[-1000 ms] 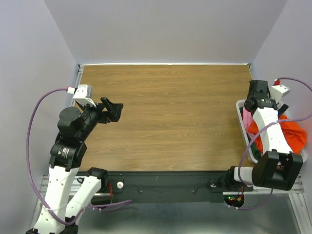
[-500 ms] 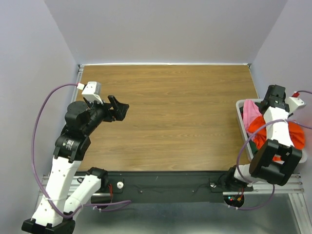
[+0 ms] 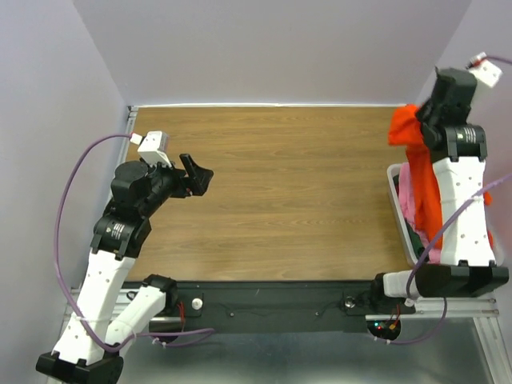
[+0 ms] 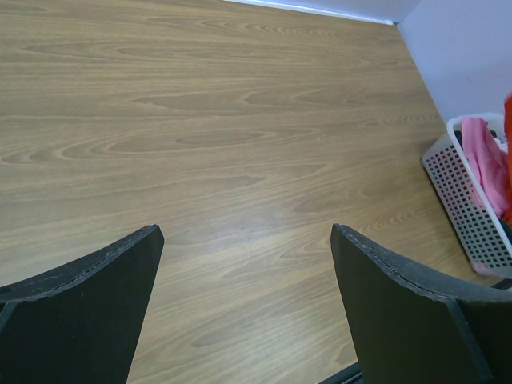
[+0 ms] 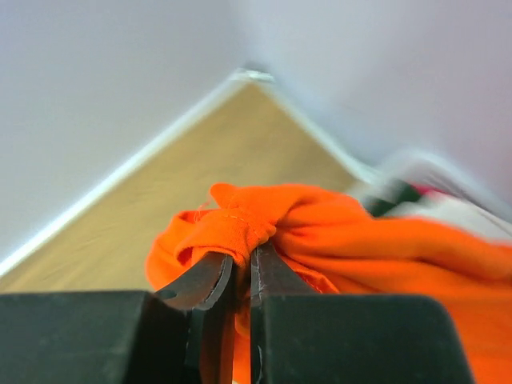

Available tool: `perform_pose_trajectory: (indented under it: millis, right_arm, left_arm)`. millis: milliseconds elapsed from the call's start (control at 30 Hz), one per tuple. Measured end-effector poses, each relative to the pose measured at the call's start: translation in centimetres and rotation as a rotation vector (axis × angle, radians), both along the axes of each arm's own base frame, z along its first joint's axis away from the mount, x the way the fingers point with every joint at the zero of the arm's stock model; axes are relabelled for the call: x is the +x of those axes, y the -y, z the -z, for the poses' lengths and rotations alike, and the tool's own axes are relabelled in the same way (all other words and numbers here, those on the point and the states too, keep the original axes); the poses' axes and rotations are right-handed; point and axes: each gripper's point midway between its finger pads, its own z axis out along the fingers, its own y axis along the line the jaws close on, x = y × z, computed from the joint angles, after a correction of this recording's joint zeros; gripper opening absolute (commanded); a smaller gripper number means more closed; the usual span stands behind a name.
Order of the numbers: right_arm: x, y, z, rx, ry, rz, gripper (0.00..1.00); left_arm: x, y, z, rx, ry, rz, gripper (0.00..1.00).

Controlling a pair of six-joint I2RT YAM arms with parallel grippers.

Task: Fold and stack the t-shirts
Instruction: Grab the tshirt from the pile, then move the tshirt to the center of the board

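My right gripper [image 3: 418, 120] is raised high at the far right and shut on a bunched fold of the orange t-shirt [image 3: 422, 180], which hangs from it down toward the white bin [image 3: 398, 210]. In the right wrist view the fingers [image 5: 268, 276] pinch the orange t-shirt [image 5: 336, 232] tightly. A pink t-shirt [image 3: 408, 196] lies in the bin under it, and the left wrist view also catches the pink t-shirt [image 4: 486, 164]. My left gripper [image 3: 198, 172] hovers open over the left of the table, nothing between its fingers [image 4: 400, 312].
The wooden table [image 3: 280, 184] spreads between the two arms. The perforated white bin [image 4: 460, 200] stands at its right edge against the wall. Purple walls close in on three sides.
My right gripper shut on the orange t-shirt inside the bin and lifted it up and back, its lower end still in the bin. The left arm shifted slightly right, still open.
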Motion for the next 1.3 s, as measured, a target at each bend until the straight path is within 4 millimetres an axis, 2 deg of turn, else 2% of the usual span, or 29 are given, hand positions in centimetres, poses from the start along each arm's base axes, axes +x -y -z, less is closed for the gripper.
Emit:
perform_pose_trajectory:
  millis: [33,133,200,233,267,300,333,400,467,533,600,667,733,767,833,867,900,933,967,1033,1100,1167,1200,1300]
  right_arm:
    - [0.9,-1.4,-1.2,-0.003,0.020,-0.050,0.01]
    - [4.4,-8.7,-4.8,0.014,0.090,-0.286,0.01]
    - [6.2,-12.8,-7.1,0.021,0.137,-0.409,0.01]
    - [7.4,-15.6,-8.1,0.031,0.166,-0.489,0.01]
    - [8.2,-18.1,-9.0,0.042,0.192,-0.561,0.01]
    - [8.5,-19.7,-9.5,0.048,0.204,-0.604,0.01]
    - [9.1,-22.4,-10.4,0.063,0.238,-0.684,0.01]
    - [9.2,-27.3,-11.3,0.092,0.280,-0.824,0.01]
    - [8.4,-30.6,-11.5,0.120,0.299,-0.927,0.01]
    - [7.4,-33.0,-11.7,0.149,0.333,-1.012,0.01]
    - [6.2,-33.6,-10.9,0.166,0.325,-1.058,0.02]
    - [5.0,-33.8,-9.7,0.181,0.311,-1.104,0.11]
    - [3.5,-34.1,-7.5,0.205,0.270,-1.158,0.21]
    - [2.8,-34.2,-5.6,0.221,0.248,-1.175,0.43]
    - [1.1,-33.6,-0.8,0.247,0.163,-1.174,0.62]
    - [0.2,-33.0,2.6,0.262,0.095,-1.161,0.73]
    - [-0.9,-32.3,6.1,0.261,0.032,-1.148,0.77]
    - [-2.4,-31.2,10.2,0.264,-0.055,-1.117,0.84]
    - [-3.1,-30.5,12.3,0.262,-0.102,-1.098,0.86]
    - [-6.4,-27.6,19.0,0.238,-0.250,-1.021,0.88]
    - [-8.8,-25.4,22.2,0.215,-0.342,-0.966,0.87]
    - [-10.3,-23.8,23.3,0.191,-0.377,-0.928,0.85]
    - [-10.6,-23.5,23.2,0.184,-0.379,-0.928,0.84]
    - [-10.4,-24.1,22.7,0.173,-0.384,-0.970,0.73]
  left_arm:
    - [0.1,0.0,0.0,0.000,-0.003,-0.001,0.99]
    - [0.2,0.0,-0.5,-0.004,0.000,-0.007,0.99]
    - [0.2,-0.1,-1.0,-0.009,0.009,-0.015,0.99]
    - [0.2,-0.2,-1.3,-0.012,0.015,-0.019,0.99]
    - [0.2,-0.2,-1.6,-0.016,0.020,-0.023,0.99]
    - [0.2,-0.2,-1.9,-0.020,0.024,-0.026,0.99]
    - [0.2,-0.3,-2.2,-0.024,0.029,-0.028,0.99]
    - [0.2,-0.3,-2.5,-0.031,0.034,-0.033,0.99]
    - [0.2,-0.4,-2.7,-0.033,0.036,-0.039,0.99]
    - [0.2,-0.4,-2.5,-0.033,0.029,-0.043,0.99]
    - [0.3,-0.5,-2.4,-0.031,0.023,-0.047,0.99]
    - [0.2,-0.6,-2.2,-0.030,0.015,-0.051,0.99]
    - [0.2,-0.6,-2.2,-0.031,0.012,-0.053,0.99]
    - [0.2,-0.6,-2.1,-0.032,0.009,-0.054,0.99]
    - [0.1,-0.6,-2.1,-0.036,0.005,-0.055,0.99]
    - [0.1,-0.6,-1.9,-0.039,0.001,-0.056,0.99]
    - [0.1,-0.5,-1.7,-0.042,-0.005,-0.056,0.99]
    - [0.1,-0.5,-1.5,-0.043,-0.009,-0.057,0.99]
    - [0.0,-0.5,-1.2,-0.045,-0.016,-0.057,0.99]
    - [-0.1,-0.4,-0.1,-0.048,-0.042,-0.056,0.99]
    - [-0.2,-0.3,1.3,-0.054,-0.081,-0.053,0.99]
    - [-0.3,0.1,2.8,-0.066,-0.122,-0.041,0.99]
    - [-0.3,0.5,3.9,-0.076,-0.158,-0.032,0.99]
    - [0.1,1.9,6.4,-0.086,-0.244,-0.003,0.99]
